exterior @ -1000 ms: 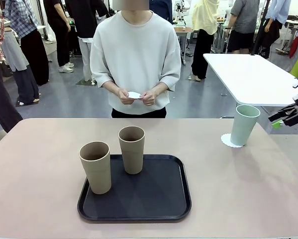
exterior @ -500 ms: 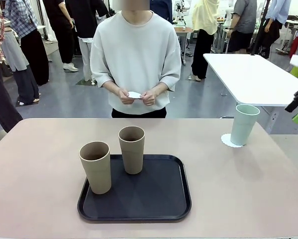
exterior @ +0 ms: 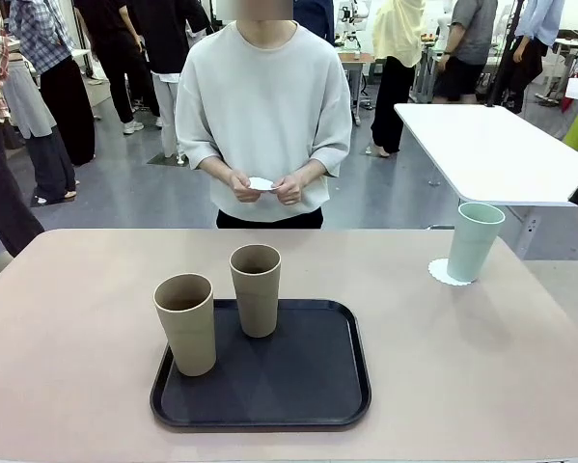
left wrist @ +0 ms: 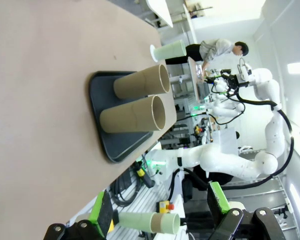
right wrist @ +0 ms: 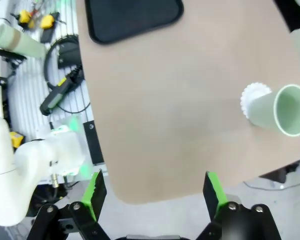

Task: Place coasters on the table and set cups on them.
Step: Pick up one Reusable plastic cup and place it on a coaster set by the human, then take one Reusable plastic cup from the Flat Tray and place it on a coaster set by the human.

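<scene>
Grippers nearest: left gripper (left wrist: 160,205) spread wide, nothing between its pads. Right gripper (right wrist: 154,189) also spread, empty, above table (exterior: 67,318) edge. Black tray (exterior: 260,410) at table's 6 o'clock. Tan cup (exterior: 185,323) upright on tray's near left, brown cup (exterior: 256,289) toward its far edge. Mint cup (exterior: 474,241) at 2 o'clock, standing on scalloped white coaster (exterior: 439,274); right wrist view looks into its mouth. Front view adds person at 12 o'clock, hands (exterior: 289,188) pinching second coaster (exterior: 261,183).
</scene>
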`<state>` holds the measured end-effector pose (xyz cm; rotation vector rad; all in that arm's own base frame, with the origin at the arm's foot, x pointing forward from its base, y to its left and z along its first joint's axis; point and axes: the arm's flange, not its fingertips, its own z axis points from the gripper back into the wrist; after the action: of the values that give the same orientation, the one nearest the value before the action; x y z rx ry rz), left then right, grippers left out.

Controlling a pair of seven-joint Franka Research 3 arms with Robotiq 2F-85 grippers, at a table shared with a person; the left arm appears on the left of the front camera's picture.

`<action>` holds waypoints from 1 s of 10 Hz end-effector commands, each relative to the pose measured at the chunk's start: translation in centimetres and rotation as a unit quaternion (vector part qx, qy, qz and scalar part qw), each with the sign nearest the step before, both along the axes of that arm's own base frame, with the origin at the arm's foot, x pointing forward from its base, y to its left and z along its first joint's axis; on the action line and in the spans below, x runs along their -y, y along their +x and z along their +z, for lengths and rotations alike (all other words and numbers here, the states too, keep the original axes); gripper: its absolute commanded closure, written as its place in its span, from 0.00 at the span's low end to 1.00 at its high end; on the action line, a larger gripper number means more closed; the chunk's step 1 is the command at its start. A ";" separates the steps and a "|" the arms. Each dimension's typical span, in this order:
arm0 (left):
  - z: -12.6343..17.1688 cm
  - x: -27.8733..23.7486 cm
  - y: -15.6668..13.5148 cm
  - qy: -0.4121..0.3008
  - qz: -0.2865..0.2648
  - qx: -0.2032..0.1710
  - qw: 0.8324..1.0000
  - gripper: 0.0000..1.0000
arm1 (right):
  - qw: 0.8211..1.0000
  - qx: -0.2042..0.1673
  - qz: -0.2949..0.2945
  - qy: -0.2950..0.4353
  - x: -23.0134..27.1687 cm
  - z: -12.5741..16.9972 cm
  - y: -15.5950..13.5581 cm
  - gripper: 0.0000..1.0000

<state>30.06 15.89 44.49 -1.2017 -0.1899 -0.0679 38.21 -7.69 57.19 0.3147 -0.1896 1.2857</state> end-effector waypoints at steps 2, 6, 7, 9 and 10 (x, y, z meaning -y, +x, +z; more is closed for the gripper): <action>0.1 -0.2 -0.1 -0.005 0.000 0.009 1.000 0.00 | 1.000 0.015 -0.004 0.024 0.1 -0.9 1.0 0.00; 0.1 -0.2 -0.1 -0.005 0.000 0.009 1.000 0.00 | 1.000 0.015 -0.004 0.024 0.1 -0.9 1.0 0.00; 0.1 -0.2 -0.1 -0.005 0.000 0.009 1.000 0.00 | 1.000 0.015 -0.004 0.024 0.1 -0.9 1.0 0.00; 0.1 -0.2 -0.1 -0.005 0.000 0.009 1.000 0.00 | 1.000 0.015 -0.004 0.024 0.1 -0.9 1.0 0.00; 0.1 -0.2 -0.1 -0.005 0.000 0.009 1.000 0.00 | 1.000 0.015 -0.004 0.024 0.1 -0.9 1.0 0.00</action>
<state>30.06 15.89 44.49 -1.2017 -0.1899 -0.0679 39.15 -8.03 56.54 0.3235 -0.2185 1.2779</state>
